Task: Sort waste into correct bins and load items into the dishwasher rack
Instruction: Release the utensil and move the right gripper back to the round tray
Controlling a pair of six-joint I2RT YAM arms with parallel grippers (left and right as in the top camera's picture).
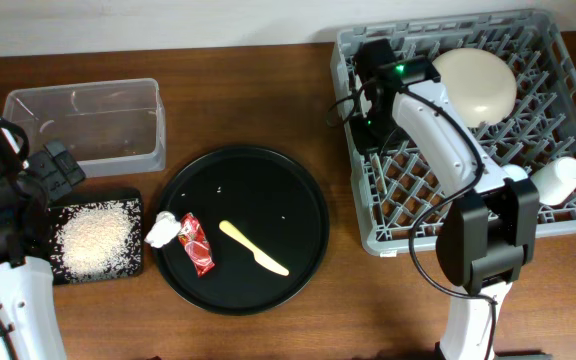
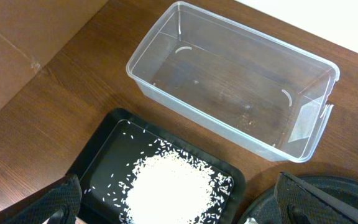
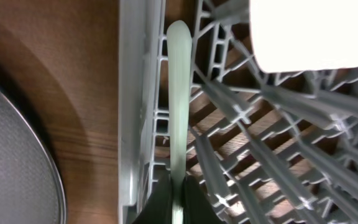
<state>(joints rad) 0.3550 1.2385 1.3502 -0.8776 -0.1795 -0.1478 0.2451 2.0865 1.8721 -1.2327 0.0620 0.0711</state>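
Note:
The grey dishwasher rack (image 1: 568, 215) holds the cream plate (image 1: 475, 85) and a white cup (image 1: 560, 178). My right gripper (image 3: 177, 196) is shut on the mint-green utensil (image 3: 178, 93), held over the rack's left wall (image 3: 135, 93); in the overhead view it is at the rack's left edge (image 1: 365, 112). The yellow utensil (image 1: 253, 248), red wrapper (image 1: 196, 243) and white tissue (image 1: 162, 231) lie on the round black tray (image 1: 298, 190). Rice (image 1: 94, 240) fills the shallow black tray (image 1: 128, 195). My left gripper (image 2: 178, 219) is open above the rice (image 2: 169, 190). The clear tub (image 2: 166, 43) is empty.
The clear tub (image 1: 88, 125) stands behind the shallow black tray at the left. The round black tray's rim shows in the right wrist view (image 3: 17, 143) left of the rack. Brown wood table lies between them.

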